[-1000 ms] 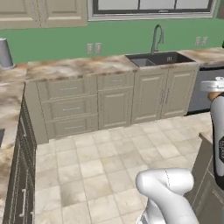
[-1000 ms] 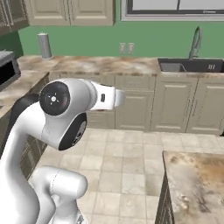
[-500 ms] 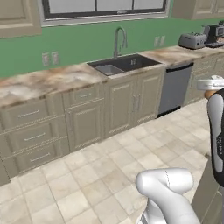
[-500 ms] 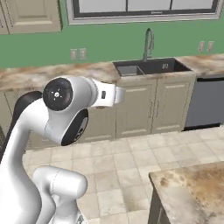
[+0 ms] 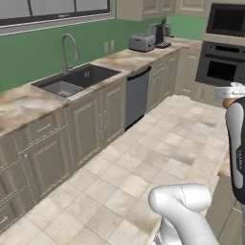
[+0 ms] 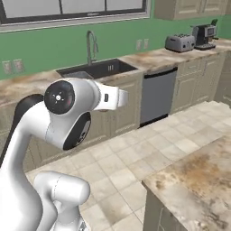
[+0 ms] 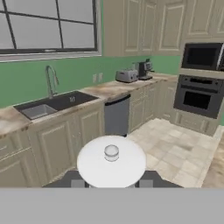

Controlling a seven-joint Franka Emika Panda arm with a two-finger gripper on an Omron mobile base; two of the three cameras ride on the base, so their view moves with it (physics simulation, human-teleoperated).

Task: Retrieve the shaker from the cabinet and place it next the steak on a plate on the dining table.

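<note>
Gripper [image 7: 111,183] fingers sit closed on the shaker [image 7: 111,161], whose flat white cap fills the near middle of the hand view. From the left base view the shaker [image 5: 233,95] shows at the far right edge, orange-brown under its pale cap. Beyond lie a sink [image 5: 76,79], toaster [image 5: 142,43] and wall oven [image 5: 221,69]. A marble dining table [image 6: 198,180] corner sits near right.

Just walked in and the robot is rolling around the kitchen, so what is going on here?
The robot's pincer is carrying the shaker, whose white cap fills the foreground of the hand view, with the dark fingers at either side of it. The base faces the counter with the sink, dishwasher and toaster. A corner of the dining table shows at lower right of the right base view, so the placing is not yet done.
</note>
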